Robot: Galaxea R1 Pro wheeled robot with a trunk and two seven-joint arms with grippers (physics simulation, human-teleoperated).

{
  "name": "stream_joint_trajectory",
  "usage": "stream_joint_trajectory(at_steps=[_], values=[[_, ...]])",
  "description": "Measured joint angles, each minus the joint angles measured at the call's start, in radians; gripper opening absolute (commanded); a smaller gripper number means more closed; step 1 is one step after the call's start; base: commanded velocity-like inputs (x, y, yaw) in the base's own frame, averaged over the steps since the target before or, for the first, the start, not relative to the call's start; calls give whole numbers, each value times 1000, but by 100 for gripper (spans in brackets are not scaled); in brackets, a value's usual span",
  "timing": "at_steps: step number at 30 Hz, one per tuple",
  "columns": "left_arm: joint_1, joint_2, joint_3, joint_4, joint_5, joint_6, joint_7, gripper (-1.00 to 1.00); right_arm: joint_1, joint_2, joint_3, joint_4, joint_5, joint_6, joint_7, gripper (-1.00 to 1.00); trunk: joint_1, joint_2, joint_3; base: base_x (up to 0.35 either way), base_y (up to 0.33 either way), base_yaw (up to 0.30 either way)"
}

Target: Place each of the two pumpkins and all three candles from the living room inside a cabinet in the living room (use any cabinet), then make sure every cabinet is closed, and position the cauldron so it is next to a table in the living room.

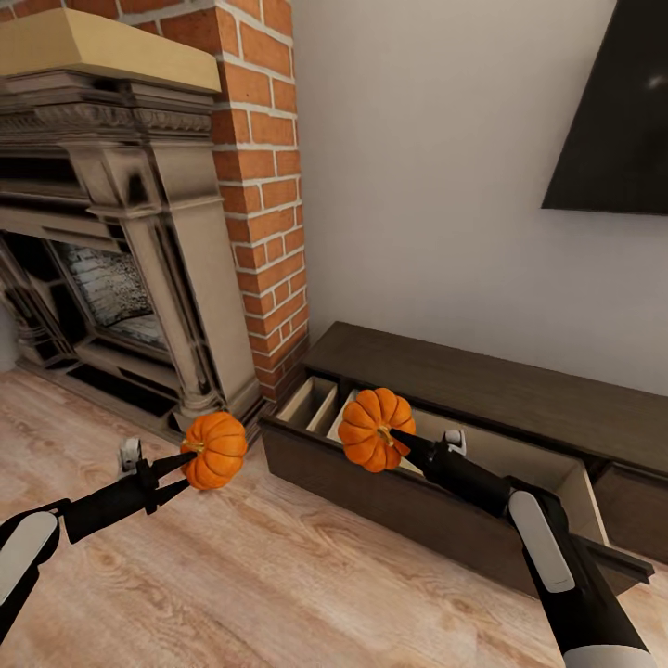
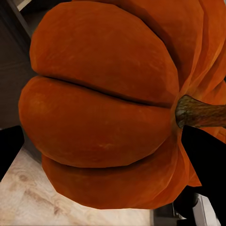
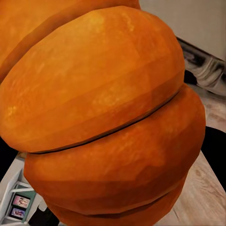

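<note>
Above the wood floor point(image 1: 278, 575), beside the open cabinet point(image 1: 390, 492), each pincer clamps a pumpkin: left point(image 1: 190, 455), right point(image 1: 394, 436).

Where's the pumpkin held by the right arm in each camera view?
Head view: the right pumpkin is centre frame, over the open cabinet drawer, on the right tool.
Right wrist view: it looms close.
Left wrist view: cannot tell.
Shared landmark: pale wood floor.

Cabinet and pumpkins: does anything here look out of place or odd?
Nothing looks damaged or spilled. The cabinet has one drawer pulled open, showing pale compartments. Each gripper holds a pumpkin in the air: the left gripper over the floor, the right gripper above the open drawer.
</note>
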Motion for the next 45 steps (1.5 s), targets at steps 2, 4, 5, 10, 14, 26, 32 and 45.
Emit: stream_joint_trajectory(at_steps=[2, 4, 5, 10, 14, 26, 32, 45], values=[[0, 0, 0, 0, 2, 0, 0, -100, 0, 0, 0, 1, 0, 0, 0, -100, 0, 0, 0, 0, 0, 1], [0, 0, 0, 0, 2, 0, 0, -100, 0, 0, 0, 1, 0, 0, 0, -100, 0, 0, 0, 0, 0, 0], [0, 0, 0, 0, 2, 0, 0, -100, 0, 0, 0, 1, 0, 0, 0, -100, 0, 0, 0, 0, 0, 0], [0, 0, -1, 0, 2, 0, 0, -100, 0, 0, -19, 1, -1, 1, 0, -100, 0, 0, 0, 7, 0, 0], [0, -1, -1, 0, 0, 0, 0, -100, 0, 0, -30, 9, -2, 4, 0, -100, 0, 0, 0, 162, -2, 0], [0, -1, -1, 0, -1, 0, -3, -100, 1, 0, -33, 13, -3, 6, 1, -100, 0, 0, 2, 106, -53, -101], [0, 0, -1, -1, 1, 0, -3, -100, 0, 0, -34, 14, -3, 6, 1, -100, 0, 0, 2, -94, -89, -36], [0, -1, -10, -1, -2, 0, -4, -100, 0, -2, -34, 14, -2, 6, 1, -100, 0, 0, 3, 37, -114, -68]])
